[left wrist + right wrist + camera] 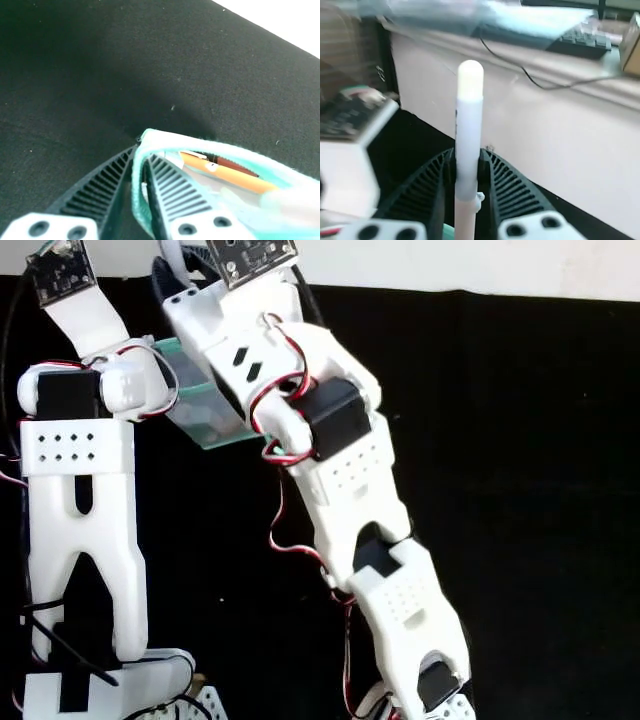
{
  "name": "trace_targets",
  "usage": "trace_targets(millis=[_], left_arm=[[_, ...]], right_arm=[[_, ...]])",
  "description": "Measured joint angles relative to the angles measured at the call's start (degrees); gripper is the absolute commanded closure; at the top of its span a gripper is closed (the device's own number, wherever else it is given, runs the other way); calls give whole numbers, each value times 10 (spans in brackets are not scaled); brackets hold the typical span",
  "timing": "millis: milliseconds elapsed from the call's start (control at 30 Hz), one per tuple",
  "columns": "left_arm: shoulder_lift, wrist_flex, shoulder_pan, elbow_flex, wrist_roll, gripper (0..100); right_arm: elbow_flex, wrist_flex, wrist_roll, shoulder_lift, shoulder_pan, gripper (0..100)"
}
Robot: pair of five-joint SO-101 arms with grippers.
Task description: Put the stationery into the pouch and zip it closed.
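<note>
The pouch (205,408) is clear plastic with teal trim and hangs between the two arms at the back left of the table. My left gripper (141,150) is shut on the teal rim of the pouch (170,137), at its corner. Inside lie an orange pen (230,176) and a dark brown pen (236,167). My right gripper (468,156) is shut on a white pen (470,110), which stands up between the fingers. The pouch's clear film (445,12) hangs below the pen. In the high view the left arm (80,460) covers the left gripper.
A black cloth (520,490) covers the table, with open room on the right half. A pale wall (560,125) borders the table's far edge. Behind it sits a desk with a keyboard (585,37) and a cable. Red wires (285,530) run along the right arm.
</note>
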Motion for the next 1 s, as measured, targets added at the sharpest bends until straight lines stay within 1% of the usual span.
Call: trace_targets(millis=[133,533,767,1000], left_arm=[[0,0,0,-1,0,993],[4,-9,4,-1,0,993],[4,-9,2,-1,0,993],[4,-9,1,-1,0,993]], right_arm=[[0,12,0,30,4,991],[-4,130,0,33,4,984],[-4,185,0,-7,4,841],[-4,201,0,-50,8,837]])
